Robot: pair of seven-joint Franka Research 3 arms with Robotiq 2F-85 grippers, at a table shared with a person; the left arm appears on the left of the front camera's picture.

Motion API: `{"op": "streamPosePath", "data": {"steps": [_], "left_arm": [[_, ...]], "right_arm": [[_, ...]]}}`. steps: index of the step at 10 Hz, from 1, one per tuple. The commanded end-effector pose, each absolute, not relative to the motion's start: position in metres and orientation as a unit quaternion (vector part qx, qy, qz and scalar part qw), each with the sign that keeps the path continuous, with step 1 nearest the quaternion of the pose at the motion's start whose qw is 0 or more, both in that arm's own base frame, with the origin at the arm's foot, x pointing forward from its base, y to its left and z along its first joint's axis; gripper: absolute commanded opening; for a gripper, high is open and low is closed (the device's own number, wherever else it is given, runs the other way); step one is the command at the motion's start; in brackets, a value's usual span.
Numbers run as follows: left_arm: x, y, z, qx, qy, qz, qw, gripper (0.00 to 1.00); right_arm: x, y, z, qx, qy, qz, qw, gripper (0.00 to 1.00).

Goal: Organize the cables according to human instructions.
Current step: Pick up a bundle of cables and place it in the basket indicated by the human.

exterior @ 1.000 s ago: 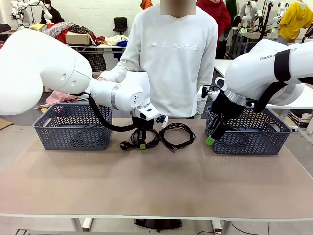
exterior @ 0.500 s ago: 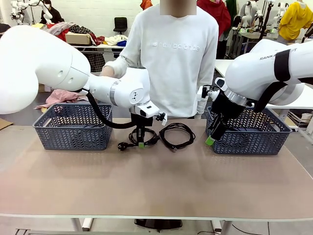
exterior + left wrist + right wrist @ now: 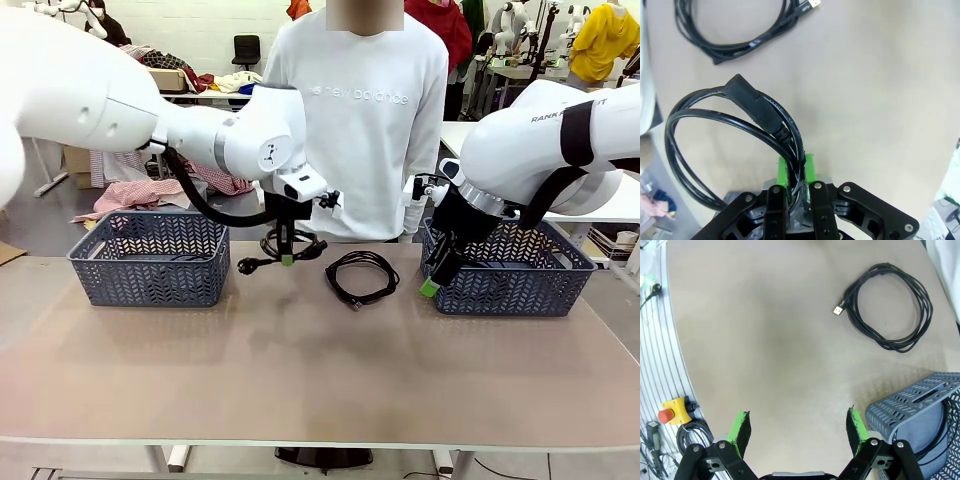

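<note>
My left gripper (image 3: pixel 287 259) is shut on a looped black cable (image 3: pixel 283 244) and holds it in the air above the table's far middle, its plug (image 3: pixel 243 266) dangling to the left. In the left wrist view the green pads (image 3: pixel 784 169) of the left gripper (image 3: pixel 795 186) pinch the strands of this cable (image 3: pixel 754 111). A second coiled cable (image 3: pixel 362 275) lies flat on the table, showing also as the cable (image 3: pixel 735 35) and the cable (image 3: pixel 891 306) with a metal connector end. My right gripper (image 3: pixel 430 284) hangs open by the right basket; nothing sits between the right gripper's (image 3: pixel 798 432) fingers.
A grey lattice basket (image 3: pixel 150 260) stands at the far left and another basket (image 3: pixel 512 272) at the far right, its corner (image 3: pixel 912 412) close to my right gripper. A person in a white sweatshirt (image 3: pixel 360 110) stands behind the table. A yellow emergency button (image 3: pixel 671 411) sits beyond the table edge.
My left gripper has risen and shifted slightly left, lifting the looped cable off the table. The right arm and the second cable have not moved.
</note>
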State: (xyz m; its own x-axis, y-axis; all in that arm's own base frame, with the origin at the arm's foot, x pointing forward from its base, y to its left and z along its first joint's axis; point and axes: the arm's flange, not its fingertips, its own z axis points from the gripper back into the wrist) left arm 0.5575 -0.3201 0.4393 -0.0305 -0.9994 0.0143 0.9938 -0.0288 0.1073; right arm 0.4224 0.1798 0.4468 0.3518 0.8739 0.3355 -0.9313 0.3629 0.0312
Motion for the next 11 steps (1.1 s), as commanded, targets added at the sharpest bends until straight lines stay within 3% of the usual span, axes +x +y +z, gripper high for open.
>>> {"op": "streamPosePath", "data": {"steps": [1, 6, 11], "left_arm": [[0.555, -0.305, 0.473, 0.061, -0.035, -0.725, 0.685, 0.00], [0.543, -0.232, 0.536, 0.059, -0.057, -0.728, 0.681, 0.00], [0.528, -0.138, 0.534, 0.042, -0.069, -0.707, 0.703, 0.00]], "right_arm": [[0.423, 0.181, 0.448, 0.109, -0.133, 0.553, 0.815, 1.00], [0.423, 0.181, 0.448, 0.109, -0.133, 0.553, 0.815, 1.00], [0.423, 0.181, 0.448, 0.109, -0.133, 0.553, 0.815, 1.00]]}}
